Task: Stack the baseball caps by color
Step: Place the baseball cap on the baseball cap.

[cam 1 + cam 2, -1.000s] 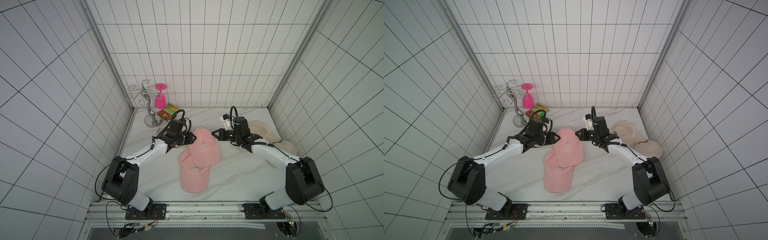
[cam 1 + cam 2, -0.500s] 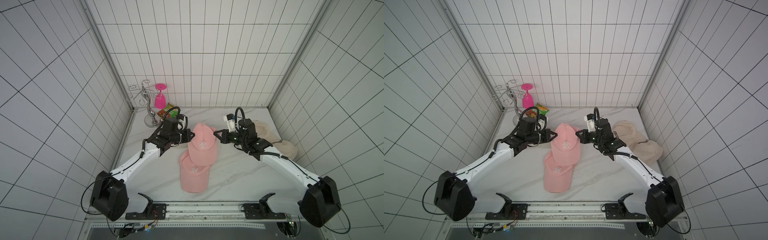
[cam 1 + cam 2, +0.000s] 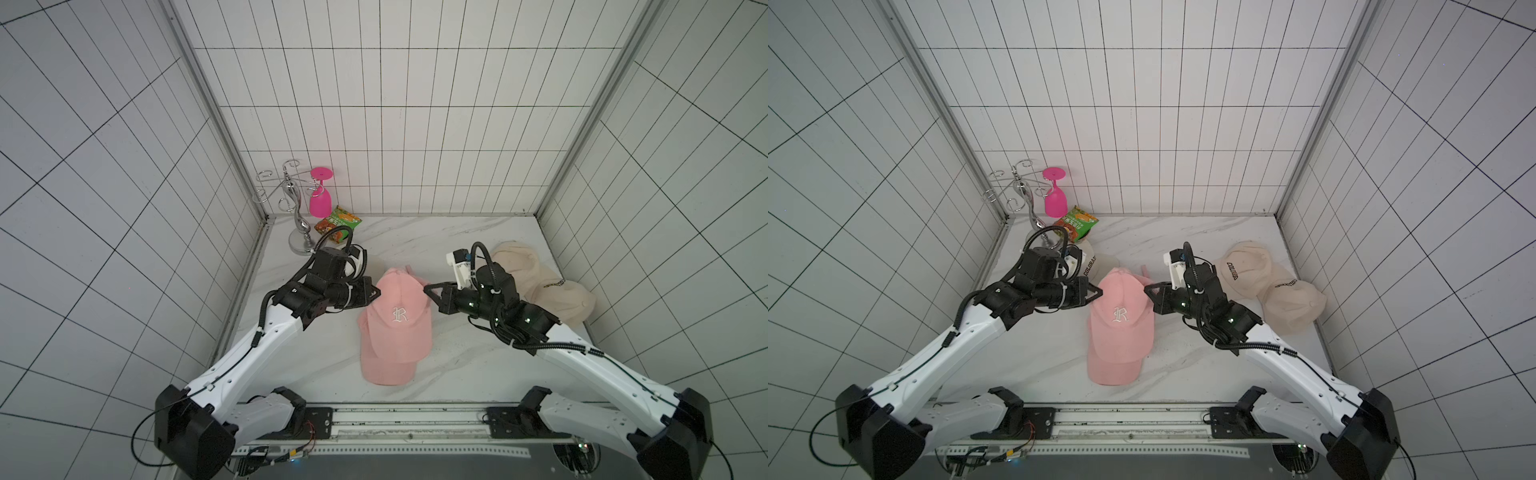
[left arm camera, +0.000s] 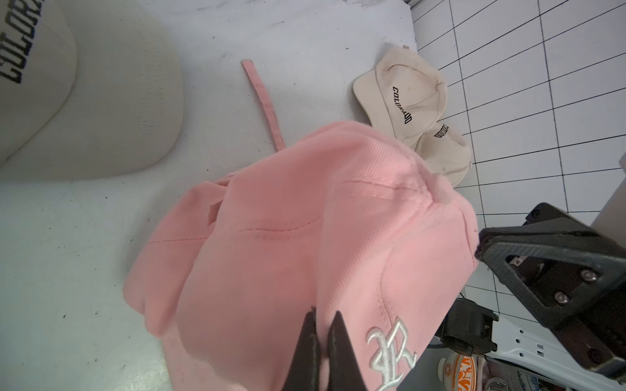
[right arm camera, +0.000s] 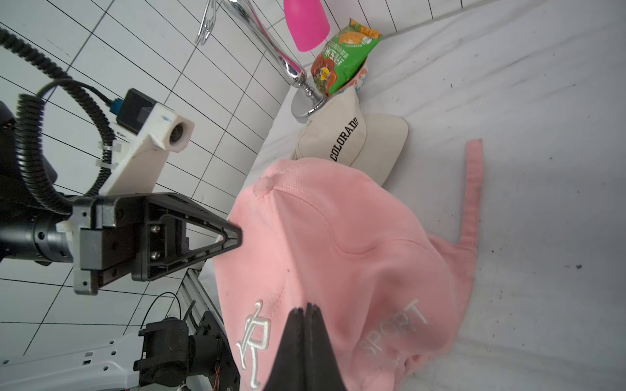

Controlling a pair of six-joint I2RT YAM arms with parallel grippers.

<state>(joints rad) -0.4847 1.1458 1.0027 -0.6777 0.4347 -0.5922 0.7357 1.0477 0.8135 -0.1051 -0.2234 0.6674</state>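
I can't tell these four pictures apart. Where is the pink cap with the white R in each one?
In a top view: pink cap just below the picture's centre.
In a top view: pink cap just below centre, slightly left.
Left wrist: pink cap fills the middle, very close.
Right wrist: pink cap fills the middle, very close.
Shared landmark: its white R, visible in all four.

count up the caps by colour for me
pink: 2 that can be told apart, upper pink cap over lower pink cap; more may be hidden beneath
cream caps: 3
total: 5 caps showing
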